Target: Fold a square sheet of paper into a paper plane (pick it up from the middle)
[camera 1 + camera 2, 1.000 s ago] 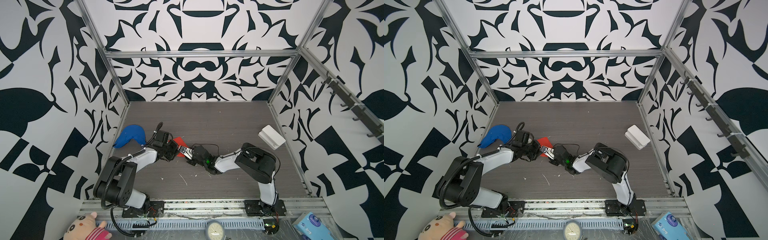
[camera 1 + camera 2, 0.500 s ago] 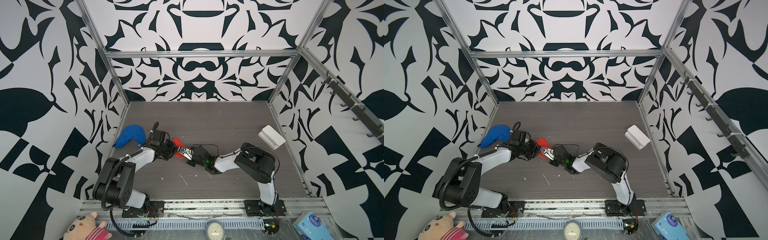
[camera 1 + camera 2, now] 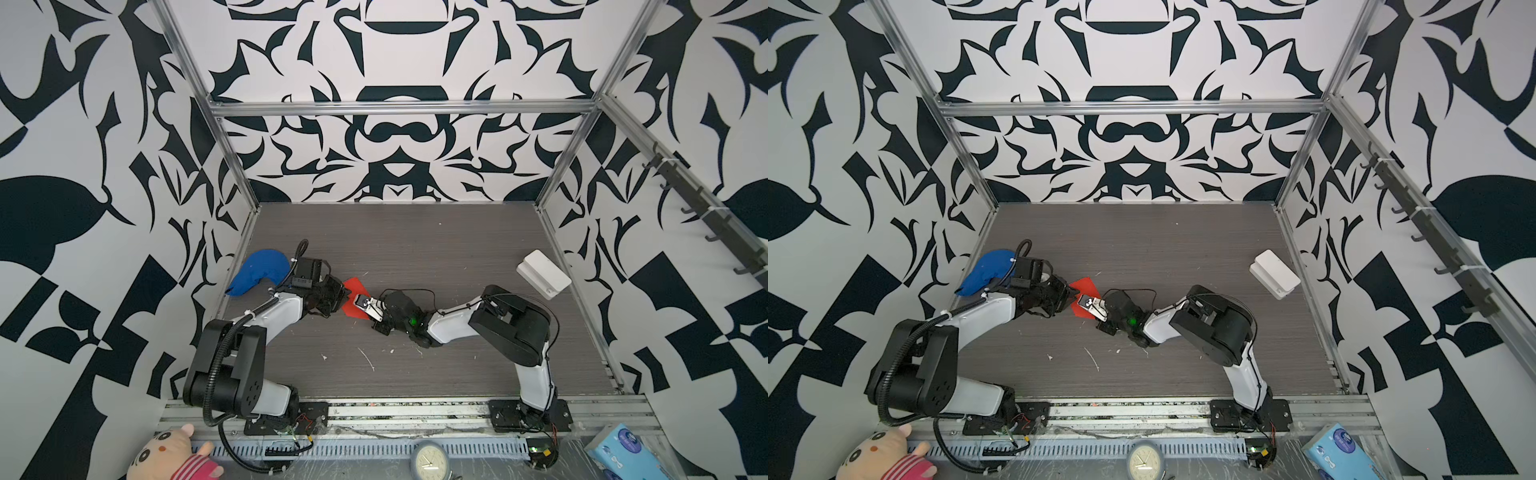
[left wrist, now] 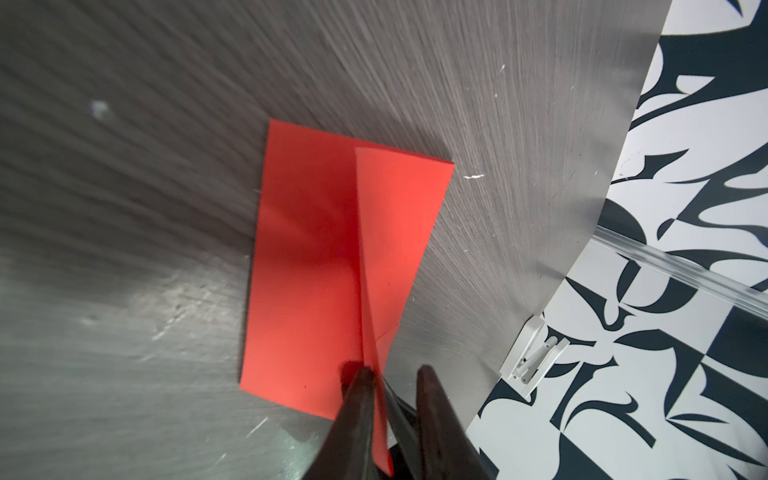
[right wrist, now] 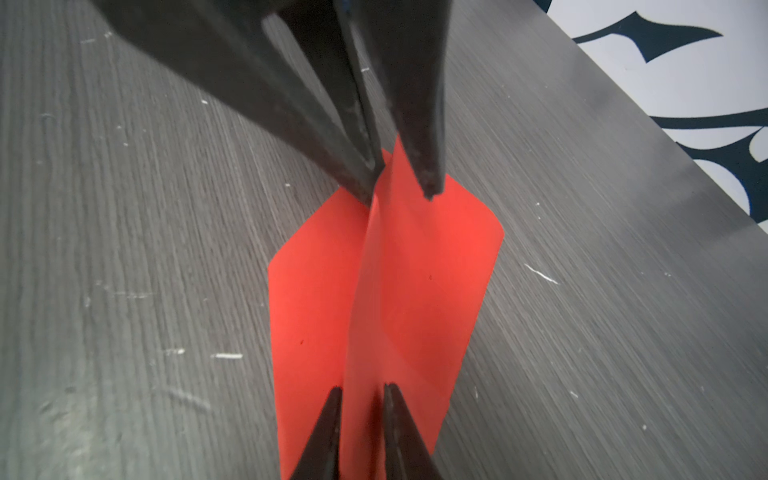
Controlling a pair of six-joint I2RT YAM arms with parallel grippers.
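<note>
Both arms stretch low and nearly flat across the grey table (image 3: 415, 249), meeting nose to nose over the red sheet of paper (image 3: 354, 286), which lies left of centre with a raised middle fold. The left gripper (image 4: 392, 374) straddles that fold, jaws slightly parted; the right gripper (image 5: 361, 390) straddles it too, its jaws also slightly parted.
</note>
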